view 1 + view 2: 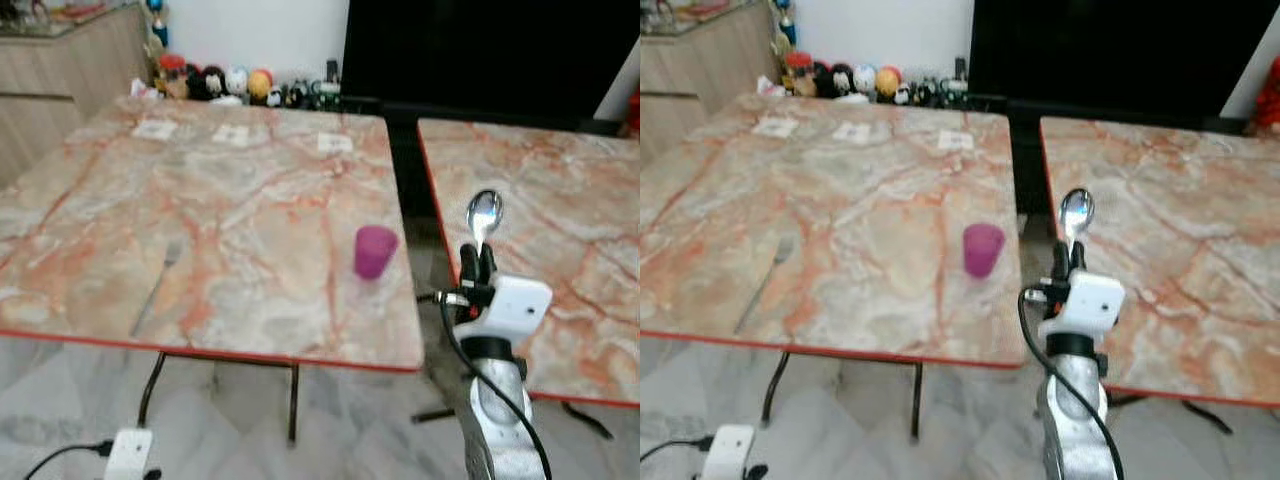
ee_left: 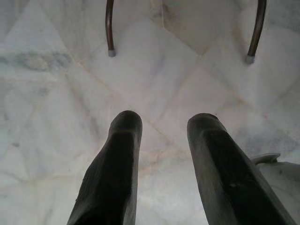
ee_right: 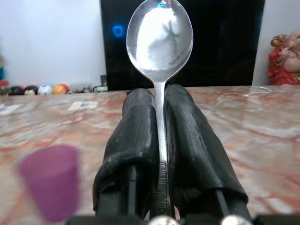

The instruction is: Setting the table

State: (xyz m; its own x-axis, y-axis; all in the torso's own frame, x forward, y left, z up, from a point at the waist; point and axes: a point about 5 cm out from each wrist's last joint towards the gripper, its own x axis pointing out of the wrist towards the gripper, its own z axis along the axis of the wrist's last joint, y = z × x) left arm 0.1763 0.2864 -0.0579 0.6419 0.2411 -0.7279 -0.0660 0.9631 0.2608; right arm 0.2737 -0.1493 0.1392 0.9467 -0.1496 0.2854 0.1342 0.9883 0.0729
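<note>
Clamping our right gripper (image 3: 159, 101) on the spoon (image 3: 160, 40) — handle pinched between both fingers, bowl upright above the tips — we hold it over the gap between the two marble tables (image 1: 200, 200), just right of the purple cup (image 1: 375, 250). Our left gripper (image 2: 164, 126) hangs apart over the floor (image 2: 47, 93).

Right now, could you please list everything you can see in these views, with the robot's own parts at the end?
Tables: two, orange-veined marble; left table, right table, gap between.
Cup: one, purple, upright near the left table's right edge.
Fork: one, silver, flat on the left table.
Paper cards: three, white, far side of left table.
Figurines: several, multicoloured, by the wall.
Spoon: one, silver, bowl up.
Right end effector: shut on the spoon.
Left end effector: open, above the floor.
</note>
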